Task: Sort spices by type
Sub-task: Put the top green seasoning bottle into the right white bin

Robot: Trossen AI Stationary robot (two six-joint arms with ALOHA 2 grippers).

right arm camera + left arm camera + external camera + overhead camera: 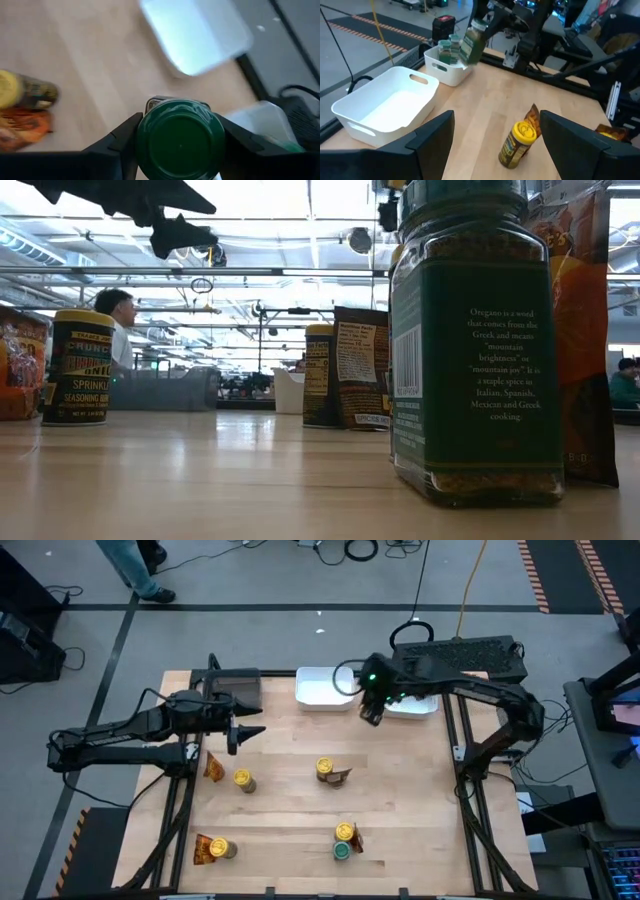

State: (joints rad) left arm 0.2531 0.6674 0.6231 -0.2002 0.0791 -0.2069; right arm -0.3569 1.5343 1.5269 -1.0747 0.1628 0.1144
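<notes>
My right gripper (372, 712) is shut on a green-lidded spice jar (471, 44) and hangs in the air beside the near edge of a small white tray (451, 75), which has green-lidded jars (446, 50) standing in it. My left gripper (246, 733) is open and holds nothing, above the table's left part. On the table stand yellow-lidded jars (243, 780) (325, 768) (345, 831) and one green-lidded jar (342, 851). Orange-brown packets (213, 766) (205, 848) lie or lean beside them. My right gripper pinches the green-lidded jar between its two fingers (120, 146), one on each side of the jar's top just under the lid (180, 140). The fingers come from above, slanting down. The jar hangs tilted below them, lifted clear of the table.
Another white tray (390, 102) stands at the table's far edge with nothing in it, and a grey tray (235, 690) is at the far left. A person (118, 320) is in the room behind the table. Bare wood lies between the jars.
</notes>
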